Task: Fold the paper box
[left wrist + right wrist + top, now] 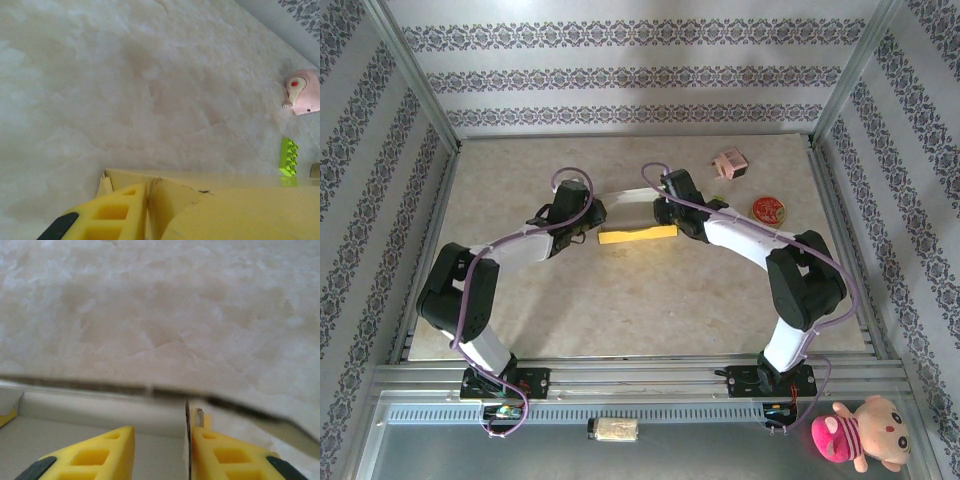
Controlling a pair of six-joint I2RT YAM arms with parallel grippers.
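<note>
While the paper box (637,235) lies on the table (620,300) between the left claw (588,228) and the right claw (160,435), the right one has its fingers (100,455) apart, one on each side of a thin white box wall. If the left one is apart or together, I cannot tell.

No legible text, label, brand, number or sign on anything in view

A small pink box (730,164) sits far right on the marbled counter (640,300), with 1 red round disc (769,210) near it. A pink plush toy (860,432) lies beyond the counter's near edge.
</note>
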